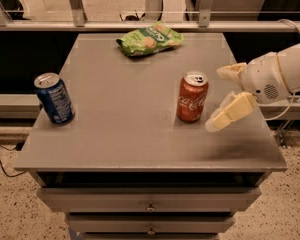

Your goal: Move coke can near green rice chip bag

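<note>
Currently gripper [216, 100] wide open & empty, just beside coke can [192, 98], no contact.

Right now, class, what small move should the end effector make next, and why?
Probably ease toward the coke can until the open fingers straddle it: the end effector hangs just right of it, not touching, and the chip bag lies far back on the table.

Pincer [216, 99] beside coke can [192, 97]; arm [285, 69] cut by right edge; lowest drawer [190, 232] cropped at bottom.
</note>
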Robot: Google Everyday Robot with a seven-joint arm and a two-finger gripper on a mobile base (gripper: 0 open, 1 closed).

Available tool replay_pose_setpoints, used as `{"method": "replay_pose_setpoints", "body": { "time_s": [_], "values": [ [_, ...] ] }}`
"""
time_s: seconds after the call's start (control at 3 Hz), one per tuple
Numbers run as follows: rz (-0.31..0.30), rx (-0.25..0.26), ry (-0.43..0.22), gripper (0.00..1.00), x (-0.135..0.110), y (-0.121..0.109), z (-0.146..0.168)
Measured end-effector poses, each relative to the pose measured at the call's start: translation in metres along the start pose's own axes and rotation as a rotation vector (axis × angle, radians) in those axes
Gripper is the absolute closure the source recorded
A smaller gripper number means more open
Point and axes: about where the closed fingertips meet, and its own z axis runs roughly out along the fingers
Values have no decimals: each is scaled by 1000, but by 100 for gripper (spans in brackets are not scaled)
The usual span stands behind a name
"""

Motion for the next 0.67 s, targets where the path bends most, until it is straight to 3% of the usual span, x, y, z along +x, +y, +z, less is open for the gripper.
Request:
{"method": "replay_pose_setpoints", "body": {
  "time_s": [0.67],
  "values": [
    [50,-49,-193,0,-26,3,46]
  ]
}}
